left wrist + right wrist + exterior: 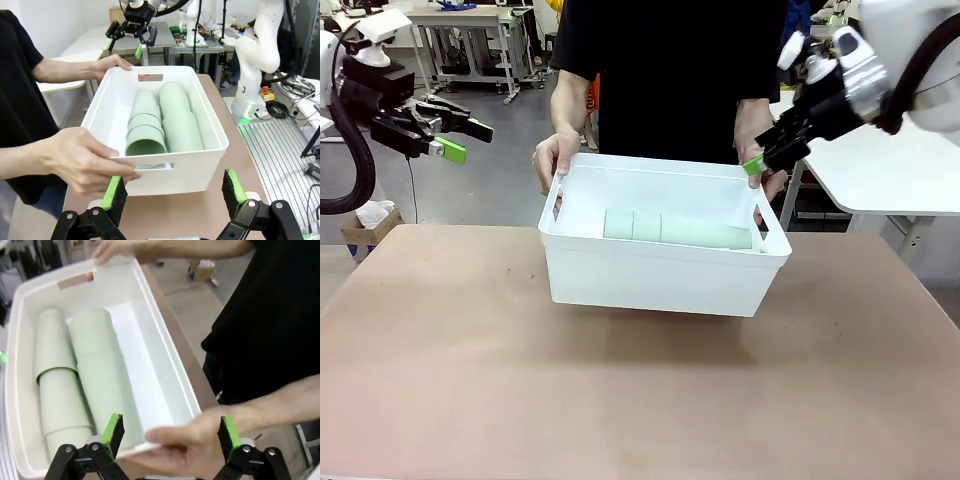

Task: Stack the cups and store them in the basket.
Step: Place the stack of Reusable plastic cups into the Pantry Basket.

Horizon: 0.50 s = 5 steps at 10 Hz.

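**A:** Cups [165, 122] lie on their sides inside the basket [650, 285], nested into two stacks side by side. You can see them best in the left wrist view: smooth, tapered, pale mint plastic, one stack's open round mouth turned toward that camera.

**B:** And the basket itself?

**A:** White plastic, rectangular, glossy, with a rolled rim and a slot handle cut into each end wall. In the front view it is over the far half of the table [620, 400], a matte brownish top with small dark specks. It is held up off the table.

**B:** Who has hold of it?

**A:** The person. One hand [556, 158] grips one end at the rim, the other hand [760, 165] the opposite end; black short sleeves above both.

**B:** What about your grippers?

**A:** Your left gripper [460, 138] hangs in the air off to the basket's left, well apart from it, fingers spread wide with nothing between the green pads. Your right gripper [757, 160] is close above the basket's right end, near the person's hand; in its wrist view the two fingers [114, 432] stand far apart, empty, straddling that hand and the rim below.
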### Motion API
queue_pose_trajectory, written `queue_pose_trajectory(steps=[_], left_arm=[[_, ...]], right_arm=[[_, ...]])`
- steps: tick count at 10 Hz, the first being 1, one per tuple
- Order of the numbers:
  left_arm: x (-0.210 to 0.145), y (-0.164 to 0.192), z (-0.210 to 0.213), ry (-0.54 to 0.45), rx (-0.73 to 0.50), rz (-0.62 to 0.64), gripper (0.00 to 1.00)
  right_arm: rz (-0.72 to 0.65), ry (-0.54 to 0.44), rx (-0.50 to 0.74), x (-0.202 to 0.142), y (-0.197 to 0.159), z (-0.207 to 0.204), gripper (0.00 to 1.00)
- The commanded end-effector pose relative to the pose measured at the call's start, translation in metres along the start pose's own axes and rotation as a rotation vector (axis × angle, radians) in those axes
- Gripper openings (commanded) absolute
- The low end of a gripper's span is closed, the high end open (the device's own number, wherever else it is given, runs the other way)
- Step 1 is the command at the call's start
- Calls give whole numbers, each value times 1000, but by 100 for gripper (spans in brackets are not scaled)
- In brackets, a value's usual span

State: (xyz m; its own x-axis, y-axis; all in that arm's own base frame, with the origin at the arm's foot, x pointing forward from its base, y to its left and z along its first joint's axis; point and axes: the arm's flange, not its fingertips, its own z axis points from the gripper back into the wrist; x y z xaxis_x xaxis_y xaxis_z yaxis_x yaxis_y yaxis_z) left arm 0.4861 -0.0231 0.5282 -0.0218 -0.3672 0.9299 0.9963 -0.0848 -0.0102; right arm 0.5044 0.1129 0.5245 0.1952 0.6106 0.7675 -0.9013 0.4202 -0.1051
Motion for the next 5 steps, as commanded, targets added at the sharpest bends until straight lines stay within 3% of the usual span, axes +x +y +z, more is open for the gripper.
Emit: queue_pose_trajectory(steps=[1,5], left_arm=[[3,-2,0,12,-5,14,100],[3,-2,0,12,-5,14,100]], right_arm=[[-35,-139,15,-30,-15,25,100],[-49,-263,17,-102,-37,77,100]])
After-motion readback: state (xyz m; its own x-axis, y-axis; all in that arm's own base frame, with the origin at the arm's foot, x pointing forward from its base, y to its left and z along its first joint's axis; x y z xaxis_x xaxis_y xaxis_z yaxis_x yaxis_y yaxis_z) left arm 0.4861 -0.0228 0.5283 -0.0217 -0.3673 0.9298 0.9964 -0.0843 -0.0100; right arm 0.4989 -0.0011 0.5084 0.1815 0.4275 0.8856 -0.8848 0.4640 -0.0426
